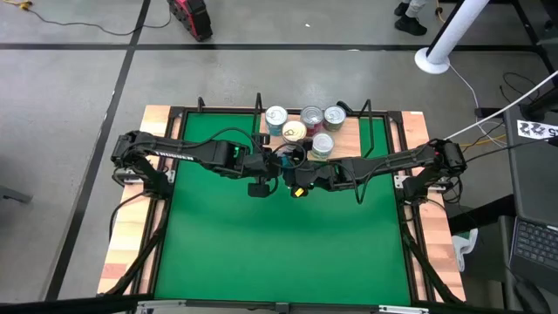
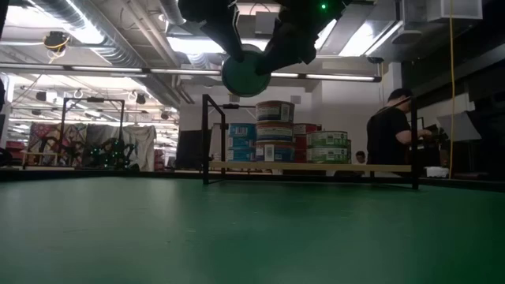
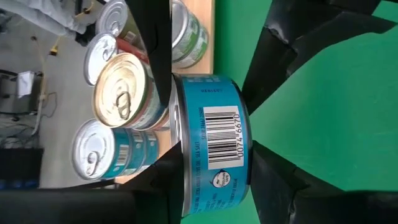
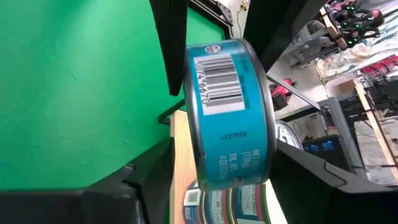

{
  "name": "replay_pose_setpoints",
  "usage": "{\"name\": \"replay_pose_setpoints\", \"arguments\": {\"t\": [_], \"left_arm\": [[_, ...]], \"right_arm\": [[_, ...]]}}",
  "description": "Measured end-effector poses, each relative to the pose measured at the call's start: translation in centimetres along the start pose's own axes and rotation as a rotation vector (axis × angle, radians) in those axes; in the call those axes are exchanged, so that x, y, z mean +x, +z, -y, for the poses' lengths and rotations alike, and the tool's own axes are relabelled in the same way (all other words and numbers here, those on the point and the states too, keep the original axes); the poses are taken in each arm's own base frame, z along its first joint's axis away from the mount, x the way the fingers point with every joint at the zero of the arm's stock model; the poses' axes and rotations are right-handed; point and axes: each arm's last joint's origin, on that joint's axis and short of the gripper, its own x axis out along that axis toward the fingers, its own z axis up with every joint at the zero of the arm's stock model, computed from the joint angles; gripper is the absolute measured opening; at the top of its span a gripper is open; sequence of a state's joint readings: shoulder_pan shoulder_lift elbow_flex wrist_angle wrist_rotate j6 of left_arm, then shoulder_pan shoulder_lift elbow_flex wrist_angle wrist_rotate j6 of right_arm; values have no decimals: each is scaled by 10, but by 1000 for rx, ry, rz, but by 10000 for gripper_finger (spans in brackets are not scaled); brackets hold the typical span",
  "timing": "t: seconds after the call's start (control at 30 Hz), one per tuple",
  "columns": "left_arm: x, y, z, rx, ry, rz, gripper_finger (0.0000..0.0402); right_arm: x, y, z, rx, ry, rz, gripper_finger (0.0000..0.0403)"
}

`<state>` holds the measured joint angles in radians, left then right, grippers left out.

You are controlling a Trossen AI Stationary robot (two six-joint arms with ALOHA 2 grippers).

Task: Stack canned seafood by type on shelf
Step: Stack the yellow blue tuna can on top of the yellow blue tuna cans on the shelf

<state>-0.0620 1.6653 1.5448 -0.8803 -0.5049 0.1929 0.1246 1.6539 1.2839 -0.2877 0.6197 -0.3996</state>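
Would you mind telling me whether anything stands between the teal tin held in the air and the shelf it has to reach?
Nothing visible blocks it. The teal tin hangs above the mat between the left claw and right claw, just in front of the shelf. Only the shelf's low wire rail lies ahead, below the tin.

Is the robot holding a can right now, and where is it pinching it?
Yes: one flat round teal-blue tin, lifted above the green mat. Only the left gripper appears to clamp it, fingers pressing its flat top and bottom faces.
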Motion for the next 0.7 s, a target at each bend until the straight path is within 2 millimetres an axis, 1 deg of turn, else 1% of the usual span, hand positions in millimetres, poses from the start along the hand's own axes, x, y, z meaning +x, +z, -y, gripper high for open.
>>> {"name": "replay_pose_setpoints", "arguments": {"t": [0.07, 0.13, 0.23, 0.33, 0.5, 0.6, 0.7], "left_arm": [[0, 0, -1, 0, 20, -4, 134], [1, 0, -2, -2, 39, -10, 136], [2, -1, -6, 3, 84, -20, 138], [4, -2, -12, 30, 142, -33, 137], [13, 0, -34, 46, 251, -29, 140], [19, 0, -50, 53, 288, -21, 141], [26, -3, -68, 39, 323, -25, 142]], "right_arm": [[-1, -1, 1, -6, -14, -15, 247], [-5, -5, 4, -27, -28, -52, 251], [-18, -11, 12, -39, -44, -108, 252], [-35, -17, 22, 26, -48, -142, 252], [-64, -30, 40, 81, -23, -190, 253], [-81, -38, 48, 146, 1, -221, 253], [-93, -45, 52, 231, 60, -235, 253]]}}
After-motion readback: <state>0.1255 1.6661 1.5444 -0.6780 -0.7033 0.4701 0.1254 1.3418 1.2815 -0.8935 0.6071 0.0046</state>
